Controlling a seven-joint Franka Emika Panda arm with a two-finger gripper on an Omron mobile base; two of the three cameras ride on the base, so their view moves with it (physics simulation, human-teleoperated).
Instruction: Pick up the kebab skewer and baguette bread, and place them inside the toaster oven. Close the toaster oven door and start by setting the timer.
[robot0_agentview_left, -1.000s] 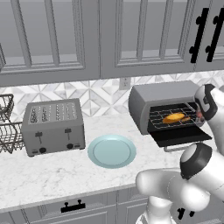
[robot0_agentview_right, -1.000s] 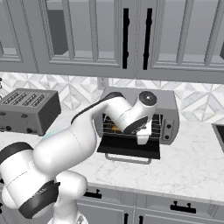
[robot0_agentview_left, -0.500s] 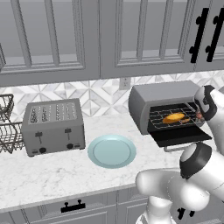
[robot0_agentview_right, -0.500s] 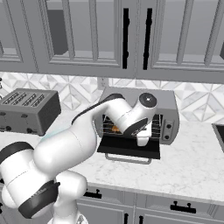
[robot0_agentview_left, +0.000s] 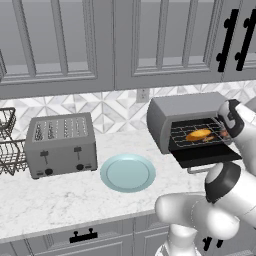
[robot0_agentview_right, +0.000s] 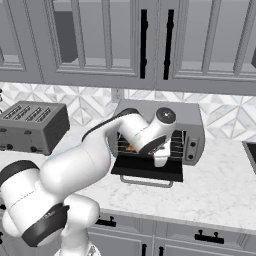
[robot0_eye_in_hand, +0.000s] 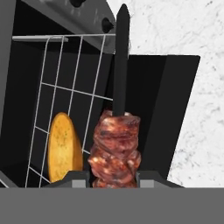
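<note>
The toaster oven (robot0_agentview_left: 185, 107) stands at the back of the counter with its door (robot0_agentview_left: 210, 156) folded down. Inside, the golden baguette bread (robot0_eye_in_hand: 63, 148) lies on the wire rack (robot0_eye_in_hand: 74, 87), also seen as the baguette bread (robot0_agentview_left: 199, 134). My gripper (robot0_eye_in_hand: 114, 177) is shut on the kebab skewer (robot0_eye_in_hand: 116, 148), clamping its brown-red meat chunks while the dark stick points away from the hand. The skewer hangs over the open door (robot0_eye_in_hand: 170, 113), just right of the loaf. From the base, the gripper (robot0_agentview_left: 225, 134) is at the oven mouth, and the gripper (robot0_agentview_right: 160, 159) sits low over the door (robot0_agentview_right: 147, 169).
A pale blue plate (robot0_agentview_left: 127, 172) lies on the counter left of the oven. Further left are a grey four-slot toaster (robot0_agentview_left: 61, 144) and a wire dish rack (robot0_agentview_left: 7, 145). Wall cabinets hang above, and the marble counter runs along the front.
The hand with the skewer has shifted a little at the oven mouth. The baguette, the door and the plate stay where they were.
</note>
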